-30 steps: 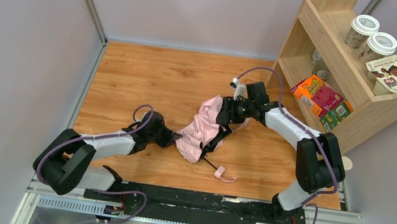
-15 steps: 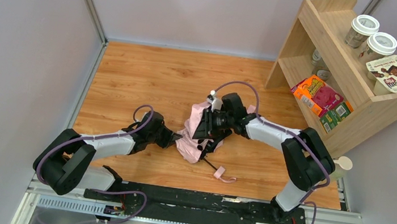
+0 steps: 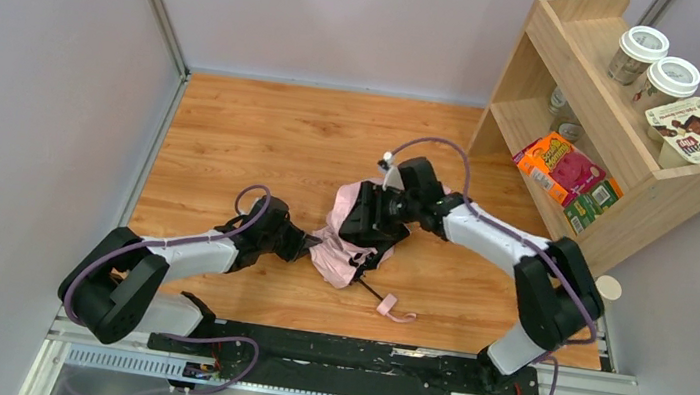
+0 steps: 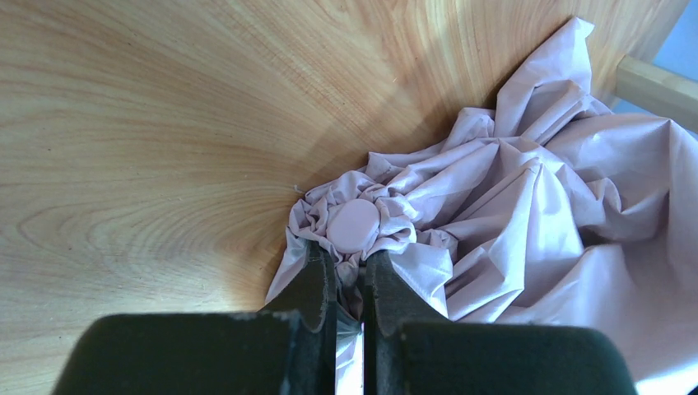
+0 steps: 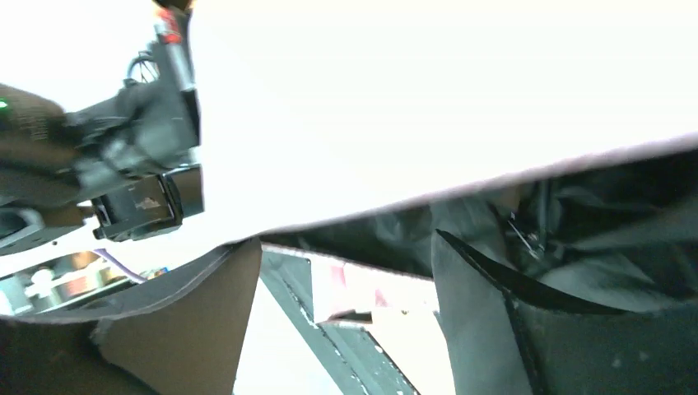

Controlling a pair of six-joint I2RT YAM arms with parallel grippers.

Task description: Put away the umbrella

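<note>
The umbrella (image 3: 345, 249) lies crumpled in the middle of the wooden tabletop (image 3: 263, 136), between the two arms and well apart from the shelf. Its pale pink cloth is bunched in folds, and its pink strap (image 3: 396, 312) lies loose on the wood just nearer the arm bases. The left pincer (image 4: 349, 257) is clenched on a gather of cloth just below the round pink cap (image 4: 354, 226) at the umbrella's tip, low against the tabletop. The right pincer (image 3: 368, 225) sits on top of the heap from the far right side. In its wrist view the two fingers stand wide apart with nothing clamped between them, and cloth fills the view above them. At the right stands an open wooden shelf unit (image 3: 674, 192). Its upper tier holds two lidded cups (image 3: 642, 52) and a Chobani pack (image 3: 694, 131). Its lower tier holds an orange-and-pink snack packet (image 3: 559, 168) with a green carton (image 3: 592, 202) just beside it.
</note>
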